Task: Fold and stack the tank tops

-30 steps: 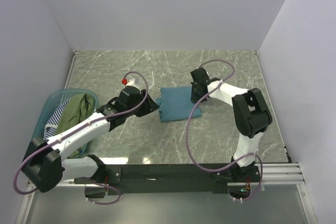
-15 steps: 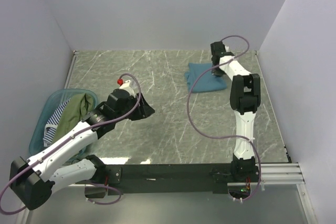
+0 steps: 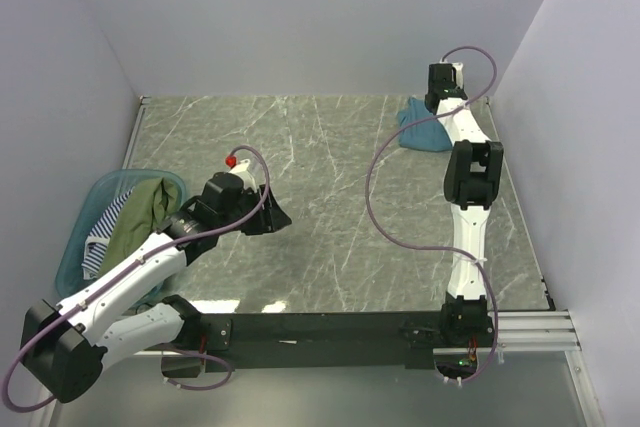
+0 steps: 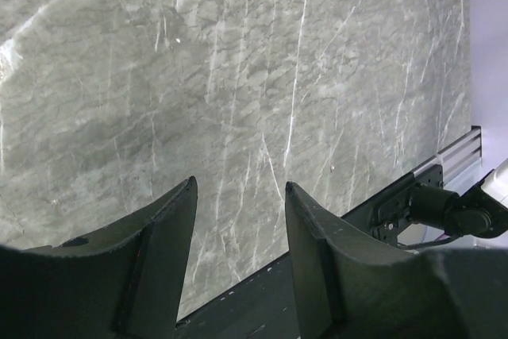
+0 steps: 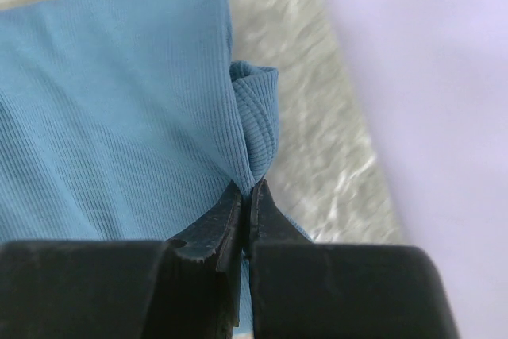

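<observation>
Now, right gripper (image 5: 246, 190) clamped tight on fold of teal-blue tank top (image 5: 119, 101), jaws meeting on ribbed cloth; cloth bunched at far right corner of table (image 3: 330, 237), close to right wall (image 3: 570, 97); left gripper (image 4: 238, 196) half open, holding nothing, hovering over marble left of centre; olive-green tank top (image 3: 140, 215) and striped tank top (image 3: 103, 232) heaped in tub (image 3: 100, 185) at left edge; broad stretch of grey veined marble between arms; back wall (image 3: 300, 17) plain, pale.

Open table (image 3: 330, 207) between the tub (image 3: 98, 190) at left and teal-blue tank top (image 3: 420, 134) far-right.
</observation>
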You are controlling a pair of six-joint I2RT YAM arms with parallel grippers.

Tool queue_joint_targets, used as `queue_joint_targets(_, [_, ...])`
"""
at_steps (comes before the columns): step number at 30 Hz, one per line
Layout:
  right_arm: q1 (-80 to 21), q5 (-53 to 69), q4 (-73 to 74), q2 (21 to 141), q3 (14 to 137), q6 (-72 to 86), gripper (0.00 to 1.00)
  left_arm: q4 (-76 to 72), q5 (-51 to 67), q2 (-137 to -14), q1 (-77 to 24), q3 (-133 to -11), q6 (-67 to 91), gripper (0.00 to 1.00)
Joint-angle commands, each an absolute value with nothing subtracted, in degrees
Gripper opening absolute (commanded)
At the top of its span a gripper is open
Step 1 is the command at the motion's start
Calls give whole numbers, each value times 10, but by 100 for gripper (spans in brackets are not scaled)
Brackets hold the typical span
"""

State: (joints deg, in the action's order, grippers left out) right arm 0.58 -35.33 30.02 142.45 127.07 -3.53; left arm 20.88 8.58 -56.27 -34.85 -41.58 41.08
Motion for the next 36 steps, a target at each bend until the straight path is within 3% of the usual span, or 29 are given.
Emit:
queue_joint_targets(1, [22,-405,207,1427,1274,-96,0,182,115,-564,-343,-417,396,54])
queue_joint_targets(12, [61,-415,126,1441,1247,-142,3,170,125,-580,-342,-406,396,54])
queue_joint_targets(15, [68,-415,130,1441,1256,-127,48,165,132,-588,-342,-404,397,54])
queue_joint_targets(16, [69,-421,133,1440,1259,-123,72,164,131,-589,-342,-404,397,54])
queue_joint_targets(17, [69,-420,137,1439,1262,-111,83,164,130,-590,-342,-405,397,54])
queue_joint_targets(26, [30,-421,232,1379,1312,17,88,170,120,-579,-313,-403,402,55])
queue_joint_targets(29, [-33,-384,266,1287,1246,75,88,189,65,-579,-300,-420,410,50])
queue_joint_targets(33, [-107,-352,268,1155,1103,127,88,236,-17,-582,-292,-459,447,50])
queue_joint_targets(36, [-188,-313,247,1046,966,169,89,287,-119,-580,-280,-493,487,60])
